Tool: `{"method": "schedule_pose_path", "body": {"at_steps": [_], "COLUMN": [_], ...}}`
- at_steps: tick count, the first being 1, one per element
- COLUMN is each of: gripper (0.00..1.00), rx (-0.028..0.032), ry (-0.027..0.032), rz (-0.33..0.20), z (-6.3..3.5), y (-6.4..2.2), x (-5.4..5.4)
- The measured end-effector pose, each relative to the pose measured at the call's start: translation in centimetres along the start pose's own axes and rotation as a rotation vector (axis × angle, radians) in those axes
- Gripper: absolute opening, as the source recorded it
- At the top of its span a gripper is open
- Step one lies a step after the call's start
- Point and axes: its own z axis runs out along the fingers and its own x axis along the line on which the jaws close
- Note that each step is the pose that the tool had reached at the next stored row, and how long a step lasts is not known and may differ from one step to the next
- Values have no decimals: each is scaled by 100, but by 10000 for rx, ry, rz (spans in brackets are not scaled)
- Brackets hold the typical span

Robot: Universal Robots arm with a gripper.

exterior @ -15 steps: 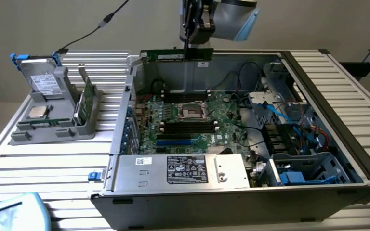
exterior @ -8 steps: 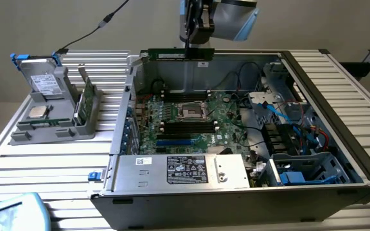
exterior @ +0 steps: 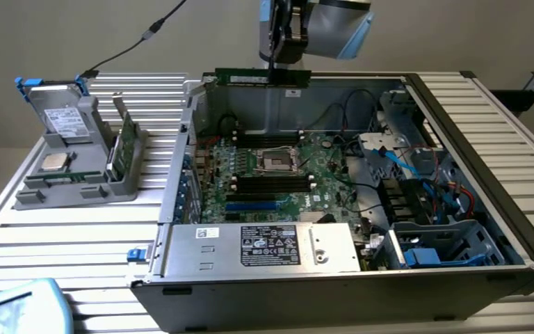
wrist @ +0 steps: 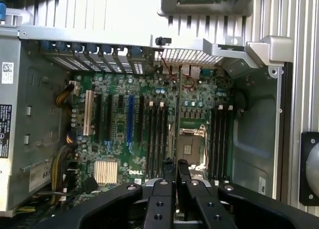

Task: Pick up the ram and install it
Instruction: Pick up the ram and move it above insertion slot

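Note:
My gripper [exterior: 282,68] hangs above the back wall of the open computer case [exterior: 517,229], shut on the ram [exterior: 256,77]. The ram is a long green stick, held level with its long edge down. In the wrist view the fingertips [wrist: 169,170] stand close together and pinch the ram [wrist: 175,114], seen edge-on as a thin line over the motherboard [wrist: 119,89]. Below lie two banks of black memory slots [exterior: 272,183] [exterior: 265,139], one on each side of the processor socket [exterior: 277,161]. The wrist view shows the same slots [wrist: 157,134] [wrist: 222,134] and socket [wrist: 192,139].
A grey parts holder [exterior: 63,188] on the slatted table at the exterior view's left carries a silver processor chip [exterior: 55,162], a green expansion card [exterior: 126,142] and a drive [exterior: 63,120]. The power supply [exterior: 262,247] fills the case's front. Cables and drive bays [exterior: 434,236] crowd its right side.

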Motion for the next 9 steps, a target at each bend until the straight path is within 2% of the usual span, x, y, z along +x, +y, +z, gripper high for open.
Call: {"method": "schedule_pose_path", "body": {"at_steps": [6,9], "gripper": [14,14], "rx": [2,55], "ry": [-5,-99], "rz": [9,173], "z": [-24,-15], "y": [-238,-251], "x": [9,10]}}
